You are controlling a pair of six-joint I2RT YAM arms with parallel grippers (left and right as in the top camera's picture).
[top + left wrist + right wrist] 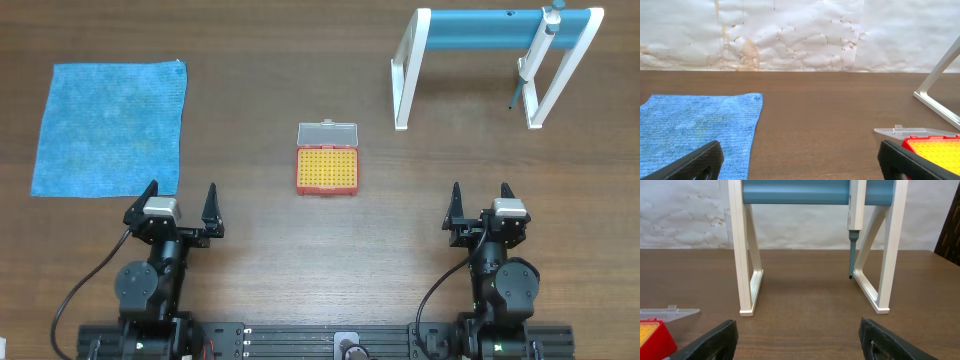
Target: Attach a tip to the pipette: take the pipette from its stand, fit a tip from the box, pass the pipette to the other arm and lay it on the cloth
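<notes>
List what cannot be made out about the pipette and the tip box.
- Slim white pipette: right wrist view, top edge cuts off its handle; top view, its hook on the blue-barred white stand is too small.
- Orange box of yellow tips: top view, tips too small to count; wrist views, frame edges cut it off.

Tip box [327, 170] sits near mid-table [300, 270], its lid [328, 132] folded back and lying just behind it. Cloth [110, 128] lies flat on the table, well left of the box. Stand [480, 32] is right of the box and farther back. Pipette [855, 205] hangs at the stand's end farthest from the box. Left gripper [182, 187] is left of the box and nearer the bases. Right gripper [480, 187] is right of it, likewise nearer.
</notes>
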